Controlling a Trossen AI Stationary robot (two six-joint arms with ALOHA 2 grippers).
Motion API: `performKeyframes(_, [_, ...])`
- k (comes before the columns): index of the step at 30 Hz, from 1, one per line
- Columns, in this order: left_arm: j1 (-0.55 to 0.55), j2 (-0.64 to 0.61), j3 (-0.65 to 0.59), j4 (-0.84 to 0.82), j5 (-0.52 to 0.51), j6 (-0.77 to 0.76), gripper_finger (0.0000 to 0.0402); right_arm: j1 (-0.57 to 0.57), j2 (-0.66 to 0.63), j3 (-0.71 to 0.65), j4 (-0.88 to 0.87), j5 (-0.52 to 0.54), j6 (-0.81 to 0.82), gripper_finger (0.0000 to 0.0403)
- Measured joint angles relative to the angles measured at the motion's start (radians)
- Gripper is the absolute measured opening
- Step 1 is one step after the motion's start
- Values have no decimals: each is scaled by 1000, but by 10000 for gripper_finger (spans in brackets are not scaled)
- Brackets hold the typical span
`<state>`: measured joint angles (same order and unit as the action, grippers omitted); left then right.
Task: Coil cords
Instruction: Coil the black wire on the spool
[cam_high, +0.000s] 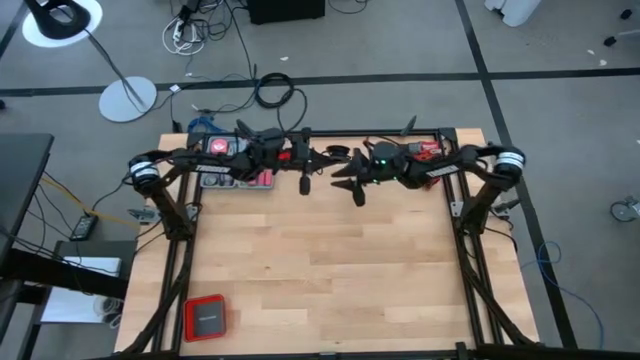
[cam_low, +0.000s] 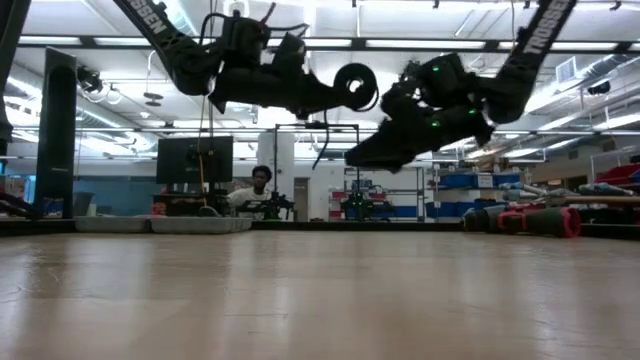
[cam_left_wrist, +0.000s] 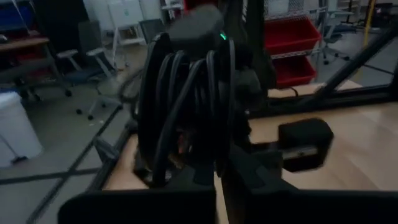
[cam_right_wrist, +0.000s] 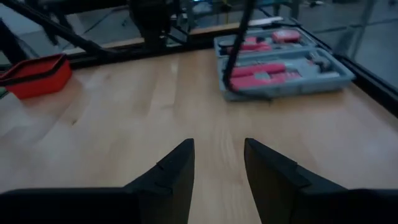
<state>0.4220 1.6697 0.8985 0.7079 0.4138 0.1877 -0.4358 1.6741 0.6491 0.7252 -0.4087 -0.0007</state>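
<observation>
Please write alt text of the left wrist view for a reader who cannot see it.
A coil of thin black flexible cord fills the picture, hanging right ahead of the left gripper. Behind it lies the light wooden table, with red plastic bins beyond.

The wooden table (cam_high: 330, 270) is a pale plank top with a dark frame along its edges. A grey tool case (cam_right_wrist: 283, 65) lies open on it at the far left edge, holding red and pink tools. Well away from the case, at the table's near left corner, lies a flat red box (cam_high: 204, 318) with a dark top. A red and black tool sits far across the table from the case, near the far right corner.
</observation>
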Motion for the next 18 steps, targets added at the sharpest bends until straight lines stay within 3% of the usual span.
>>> performKeyframes(5, [30,-16,-47,56,14,-7,8,-33,112,86,7,-42,-34,139])
performKeyframes(10, [67,-44,-93,141,-1,-38,8,-66,183,119,112,-86,31,139])
performKeyframes(18, [98,-44,-93,154,4,-70,8,-46,190,121,227,-68,-6,139])
